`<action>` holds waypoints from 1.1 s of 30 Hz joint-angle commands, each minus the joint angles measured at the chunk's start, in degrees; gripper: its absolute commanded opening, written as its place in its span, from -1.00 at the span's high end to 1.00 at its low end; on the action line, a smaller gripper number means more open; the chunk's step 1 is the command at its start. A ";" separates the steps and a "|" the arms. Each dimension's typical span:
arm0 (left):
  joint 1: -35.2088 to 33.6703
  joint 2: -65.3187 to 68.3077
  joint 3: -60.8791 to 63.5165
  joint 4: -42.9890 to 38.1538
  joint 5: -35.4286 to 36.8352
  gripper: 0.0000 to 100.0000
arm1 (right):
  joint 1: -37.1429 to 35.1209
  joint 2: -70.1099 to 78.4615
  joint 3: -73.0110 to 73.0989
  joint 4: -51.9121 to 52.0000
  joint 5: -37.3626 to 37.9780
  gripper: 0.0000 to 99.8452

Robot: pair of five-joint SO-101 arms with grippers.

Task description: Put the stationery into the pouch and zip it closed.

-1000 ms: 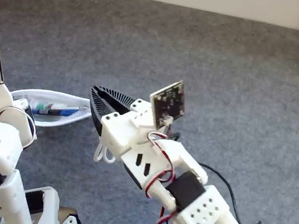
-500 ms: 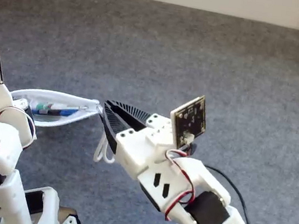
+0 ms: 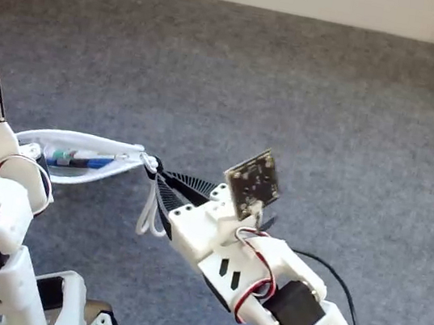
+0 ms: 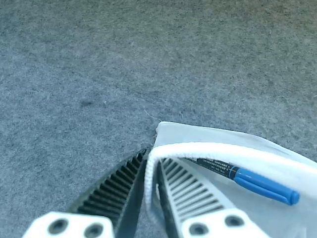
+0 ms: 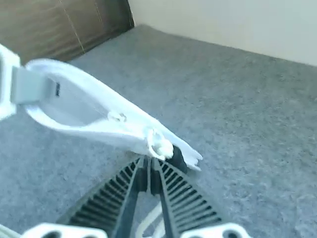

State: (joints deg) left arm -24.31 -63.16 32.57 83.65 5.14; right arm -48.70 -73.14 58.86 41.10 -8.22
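- Grey carpet (image 3: 317, 96) lies under both arms. The white pouch (image 3: 81, 140) is held low beside the left arm, with a blue pen (image 3: 86, 162) seen inside it.
- One end rim of the pouch is clamped between the closed jaws of the left gripper (image 4: 152, 171), so that end is pinned.
- At the other end, the right gripper (image 3: 161, 177) is closed to a sliver, and the pull (image 5: 159, 148) looks pinched at its tips.
- Over the last second the right gripper was drawn away from the left arm. Its jaws were kept together, and the pouch's end was stretched out after it.
- A white cord (image 3: 148, 216) is left dangling below the pull.
- The pen is judged to be in and the zip still open.
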 commanded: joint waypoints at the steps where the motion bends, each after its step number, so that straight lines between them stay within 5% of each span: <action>1: -0.66 -0.40 0.13 -0.70 -0.53 0.98 | -1.71 -1.36 0.75 0.04 1.76 0.96; 8: -0.57 -0.40 1.63 -1.14 -0.62 0.98 | -5.14 -1.01 3.65 -0.04 1.85 0.56; 18: -0.57 -0.40 1.54 -1.14 -0.62 0.98 | -5.14 -0.84 10.42 -17.27 7.82 0.55; 33: -0.66 -0.40 1.54 -1.14 -0.62 0.98 | -3.21 12.53 8.40 -24.84 7.91 0.55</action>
State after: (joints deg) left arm -24.31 -63.69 33.63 83.21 5.14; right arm -52.84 -60.75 70.02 17.98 -1.01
